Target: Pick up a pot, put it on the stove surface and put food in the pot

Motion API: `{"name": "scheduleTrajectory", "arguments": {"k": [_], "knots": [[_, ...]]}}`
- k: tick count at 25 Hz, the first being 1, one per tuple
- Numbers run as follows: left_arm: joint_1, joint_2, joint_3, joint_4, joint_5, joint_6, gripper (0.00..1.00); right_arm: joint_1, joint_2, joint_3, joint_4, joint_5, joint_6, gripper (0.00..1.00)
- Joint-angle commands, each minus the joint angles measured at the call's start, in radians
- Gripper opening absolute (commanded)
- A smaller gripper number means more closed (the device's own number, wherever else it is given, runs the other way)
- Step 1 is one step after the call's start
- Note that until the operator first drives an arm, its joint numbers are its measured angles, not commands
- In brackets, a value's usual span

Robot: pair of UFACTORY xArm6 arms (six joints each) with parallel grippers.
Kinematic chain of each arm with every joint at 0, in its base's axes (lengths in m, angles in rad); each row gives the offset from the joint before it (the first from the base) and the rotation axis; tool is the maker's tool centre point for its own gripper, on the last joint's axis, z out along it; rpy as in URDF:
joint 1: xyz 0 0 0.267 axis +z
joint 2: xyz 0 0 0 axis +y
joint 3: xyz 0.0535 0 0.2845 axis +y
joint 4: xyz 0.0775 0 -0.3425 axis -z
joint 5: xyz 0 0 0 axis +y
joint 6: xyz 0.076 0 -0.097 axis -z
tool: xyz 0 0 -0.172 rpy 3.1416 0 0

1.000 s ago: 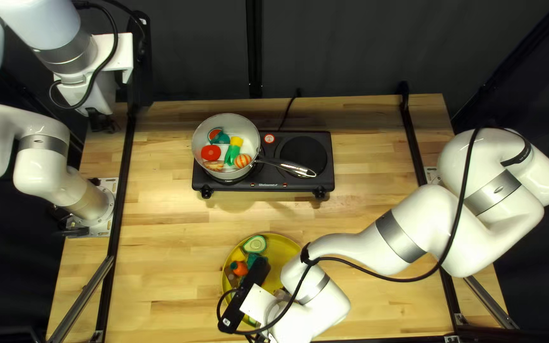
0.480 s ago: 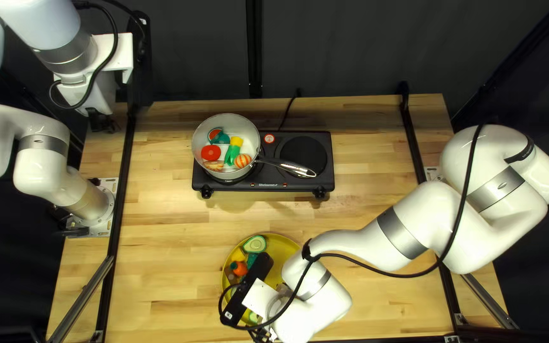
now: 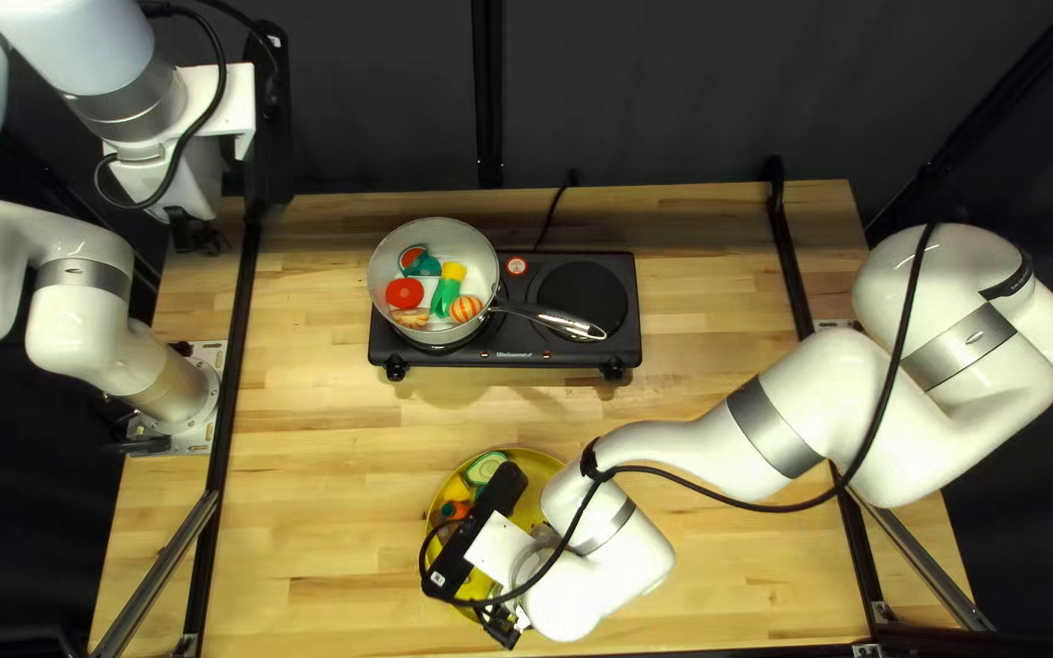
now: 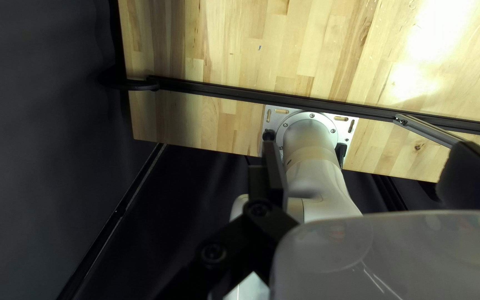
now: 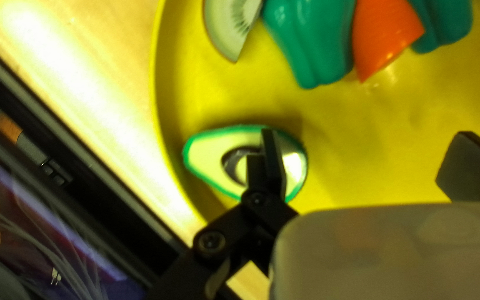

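Right end effector (image 3: 502, 628) is spread wide above avocado half (image 5: 206, 158).
Left end effector (image 3: 195, 234) is likewise wide; stove (image 3: 627, 323) is marked with lettering (image 3: 518, 355) and a round label (image 3: 517, 265).

I see, upper centre: black stove (image 3: 581, 346) | off-white pot (image 3: 462, 245) | orange-striped food (image 3: 466, 308) | lower centre: yellow plate (image 3: 547, 468) | green-rimmed avocado (image 5: 209, 155)

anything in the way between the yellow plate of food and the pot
Nothing visible: only tabletop and the near edge of the stove lie between the yellow plate and the pot.
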Motion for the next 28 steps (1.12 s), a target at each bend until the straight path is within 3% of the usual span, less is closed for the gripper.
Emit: {"name": "scheduleTrajectory", "arguments": {"k": [1,5,9,11,14,15,26,28], "knots": [[0.0,0.0,0.0,0.0,0.0,0.0,1.0,0.033,0.007,-0.037,-0.001,0.013,0.018,1.0],[0.0,0.0,0.0,0.0,0.0,0.0,1.0,0.062,0.066,-0.152,0.011,0.058,0.023,1.0],[0.0,0.0,0.0,0.0,0.0,0.0,1.0,0.065,0.113,-0.217,0.026,0.067,0.005,1.0],[0.0,0.0,0.0,0.0,0.0,0.0,1.0,0.055,0.065,-0.134,0.023,0.016,-0.037,1.0],[0.0,0.0,0.0,0.0,0.0,0.0,1.0,0.032,-0.078,0.102,0.061,-0.134,-0.228,1.0],[0.0,0.0,0.0,0.0,0.0,0.0,1.0,0.029,-0.098,0.133,0.072,-0.15,-0.263,1.0],[0.0,0.0,0.0,0.0,0.0,0.0,1.0,0.029,-0.098,0.133,0.072,-0.15,-0.263,1.0],[0.0,0.0,0.0,0.0,0.0,0.0,1.0,0.006,-0.198,0.243,0.065,-0.168,-0.282,1.0]]}}
